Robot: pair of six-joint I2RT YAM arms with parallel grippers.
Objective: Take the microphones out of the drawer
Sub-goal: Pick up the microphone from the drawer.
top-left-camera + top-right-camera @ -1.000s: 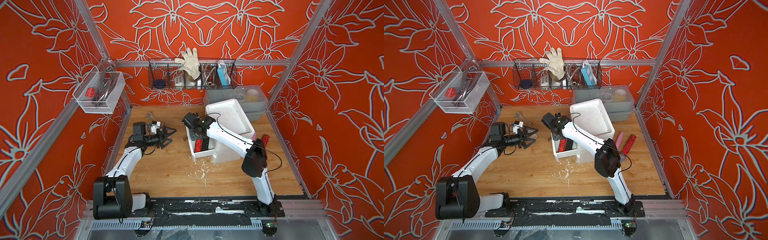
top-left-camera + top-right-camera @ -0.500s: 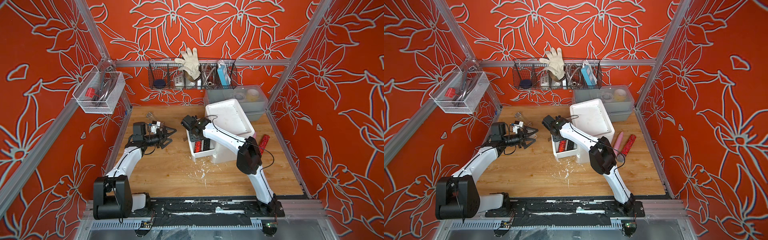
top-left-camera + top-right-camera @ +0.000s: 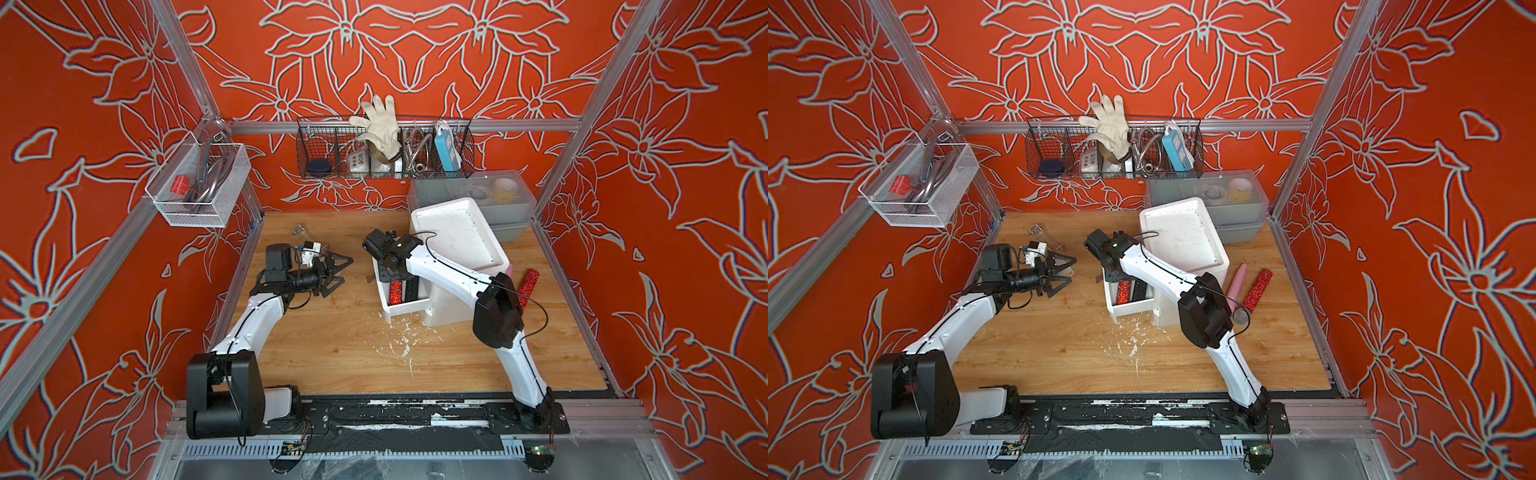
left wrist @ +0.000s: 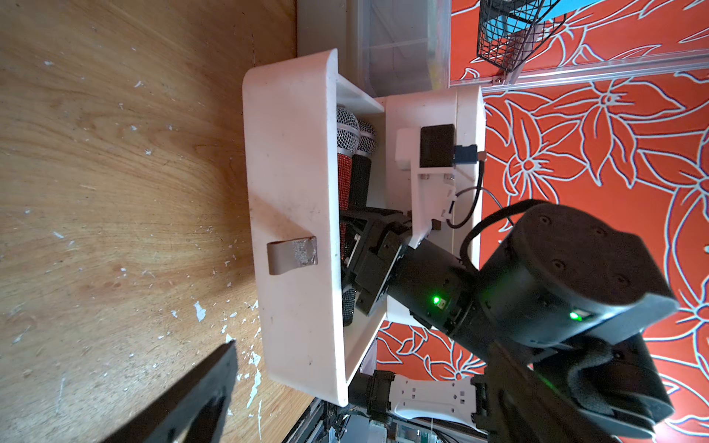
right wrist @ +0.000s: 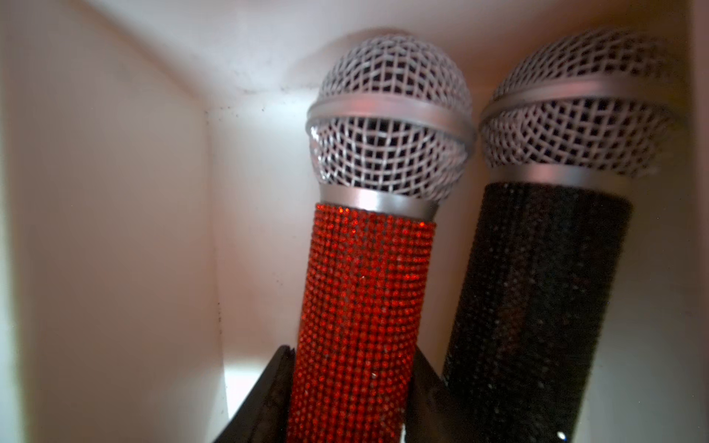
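The white drawer [image 3: 399, 311] stands pulled out of a white cabinet [image 3: 457, 245]. In it lie a red glitter microphone [image 3: 395, 292] and a black one [image 3: 411, 289] side by side, mesh heads toward the far end. My right gripper [image 5: 350, 349] reaches down into the drawer. Its two fingers press both sides of the red microphone [image 5: 368, 287]'s handle, with the black microphone [image 5: 537, 287] just beside. My left gripper [image 3: 347, 272] hovers open over the table left of the drawer, holding nothing.
A pink microphone [image 3: 1236, 282] and another red glitter one [image 3: 1257, 289] lie on the table right of the cabinet. Grey bins [image 3: 478, 199] stand behind it. A wire basket [image 3: 384, 149] hangs on the back wall and a mesh basket [image 3: 199, 187] on the left wall. White flakes [image 3: 399, 340] litter the wood.
My right gripper's jaws have narrowed onto the red microphone's handle, and the right elbow has swung left. The left arm has not moved.
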